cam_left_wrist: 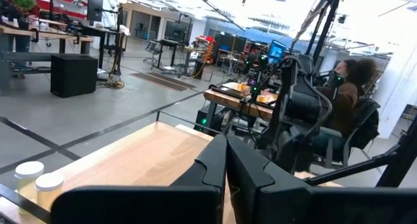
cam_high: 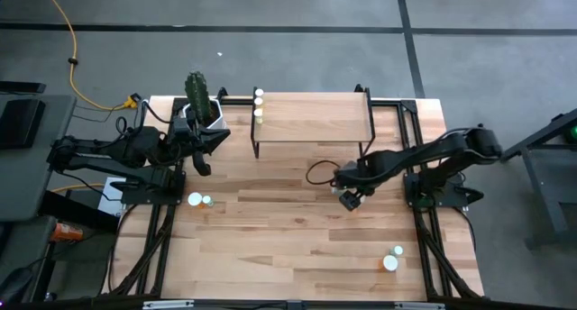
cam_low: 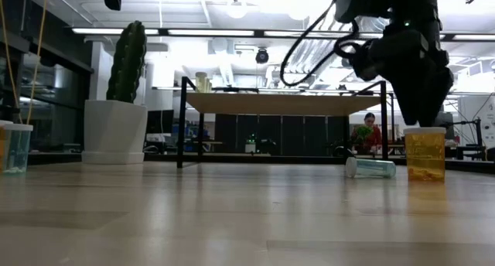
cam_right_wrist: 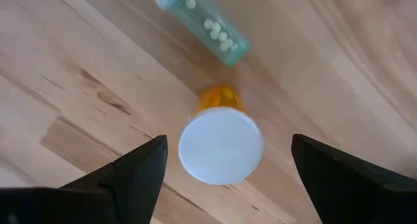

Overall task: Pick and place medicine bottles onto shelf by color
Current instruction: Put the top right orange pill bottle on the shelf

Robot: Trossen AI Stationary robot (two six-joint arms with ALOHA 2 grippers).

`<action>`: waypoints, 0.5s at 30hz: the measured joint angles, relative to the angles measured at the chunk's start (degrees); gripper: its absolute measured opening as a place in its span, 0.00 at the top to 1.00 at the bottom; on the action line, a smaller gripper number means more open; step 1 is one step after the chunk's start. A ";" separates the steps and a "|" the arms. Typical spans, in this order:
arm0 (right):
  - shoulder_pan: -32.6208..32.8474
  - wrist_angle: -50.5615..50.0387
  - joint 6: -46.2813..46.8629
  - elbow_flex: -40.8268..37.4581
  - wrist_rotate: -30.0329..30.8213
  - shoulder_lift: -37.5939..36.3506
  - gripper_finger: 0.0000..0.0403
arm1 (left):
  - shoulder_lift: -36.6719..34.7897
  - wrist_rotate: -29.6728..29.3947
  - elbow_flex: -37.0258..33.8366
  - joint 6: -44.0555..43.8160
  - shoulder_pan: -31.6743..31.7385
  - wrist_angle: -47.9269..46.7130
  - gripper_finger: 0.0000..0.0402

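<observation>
Right end effector (cam_right_wrist: 225, 168) poised, fingers apart, over an upright orange bottle (cam_right_wrist: 220, 142).
Beyond it a pale green bottle (cam_right_wrist: 203, 17) lies tipped; four bottles wait on the counter (cam_high: 297, 247), three stand on the shelf (cam_high: 315, 118). Left end effector (cam_left_wrist: 225, 178) is closed beside the shelf.

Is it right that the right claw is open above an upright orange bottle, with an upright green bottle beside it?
Not quite. The green bottle lies on its side, as the right wrist view shows. The rest holds: the right gripper is open above the upright orange bottle.
</observation>
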 joint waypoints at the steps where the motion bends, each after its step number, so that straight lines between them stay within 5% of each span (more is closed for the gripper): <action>1: 0.37 0.06 0.42 0.00 0.05 0.46 0.21 | -0.01 -0.01 0.00 0.05 0.00 0.00 1.00; 15: 1.16 0.22 2.36 0.00 0.53 7.02 0.29 | 0.00 -0.12 0.00 1.51 0.00 0.01 1.00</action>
